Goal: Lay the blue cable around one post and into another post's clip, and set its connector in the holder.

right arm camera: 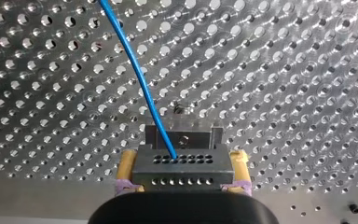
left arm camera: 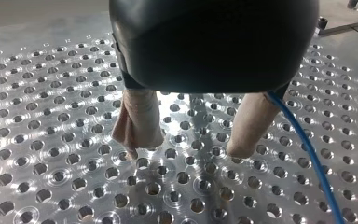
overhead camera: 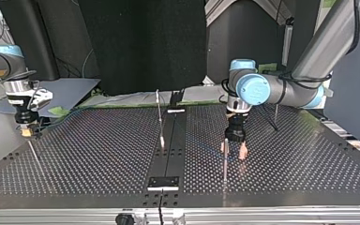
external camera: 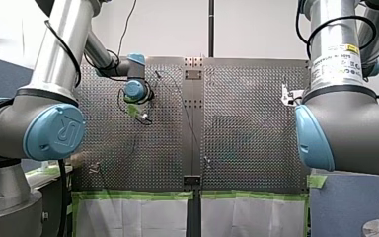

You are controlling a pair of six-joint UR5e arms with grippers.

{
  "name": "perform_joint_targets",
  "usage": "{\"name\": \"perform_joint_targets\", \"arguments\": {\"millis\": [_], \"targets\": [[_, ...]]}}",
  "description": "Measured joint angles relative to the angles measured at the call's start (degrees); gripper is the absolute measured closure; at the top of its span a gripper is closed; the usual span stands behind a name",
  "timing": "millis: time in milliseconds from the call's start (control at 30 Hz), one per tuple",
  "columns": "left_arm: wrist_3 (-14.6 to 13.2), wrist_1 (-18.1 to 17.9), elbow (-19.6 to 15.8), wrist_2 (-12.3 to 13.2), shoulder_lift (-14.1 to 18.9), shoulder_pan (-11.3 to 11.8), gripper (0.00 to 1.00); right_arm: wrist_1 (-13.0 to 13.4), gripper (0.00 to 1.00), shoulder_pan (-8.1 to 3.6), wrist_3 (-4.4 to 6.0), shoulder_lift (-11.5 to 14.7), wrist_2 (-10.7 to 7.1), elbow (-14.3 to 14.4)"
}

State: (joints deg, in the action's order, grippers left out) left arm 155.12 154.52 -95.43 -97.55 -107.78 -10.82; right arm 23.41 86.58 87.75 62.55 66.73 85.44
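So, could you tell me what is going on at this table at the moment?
Two robot arms are routing a blue cable over the perforated table. My right hand is shut on the cable's connector, gripped between yellow pads just in front of a small metal bracket. My left hand is open, low over the table beside a thin post, gripping nothing. The cable runs past the outside of one finger. I cannot tell whether it is round the post.

perforated table (external camera: 256, 148), plain centre strip (external camera: 188, 148); green tape (external camera: 133, 195) along near edge; white sheets (external camera: 133, 217) below tape
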Motion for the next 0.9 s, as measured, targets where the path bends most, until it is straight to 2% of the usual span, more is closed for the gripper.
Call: {"name": "perform_joint_targets", "arguments": {"millis": [500, 567, 733, 900], "targets": [[-0.1, 0.0, 0.0, 0.0, 0.0, 0.0, 0.00, -0.8, 1.00, 0.28, -0.04, -0.7, -0.01, -1.4], [-0.1, 0.1, 0.0, 0.0, 0.0, 0.0, 0.00, -1.3, 1.00, 0.36, -0.27, -1.4, 0.02, -1.9], [-0.2, 0.2, 0.0, 0.1, 0.0, 0.1, 0.00, -2.0, 1.00, 0.51, -1.63, -2.7, 0.13, -2.6], [-0.2, 0.1, 0.0, 0.1, 0.0, 0.1, 0.00, -1.4, 1.00, 0.59, -1.72, -2.9, 0.10, -2.7]]}}
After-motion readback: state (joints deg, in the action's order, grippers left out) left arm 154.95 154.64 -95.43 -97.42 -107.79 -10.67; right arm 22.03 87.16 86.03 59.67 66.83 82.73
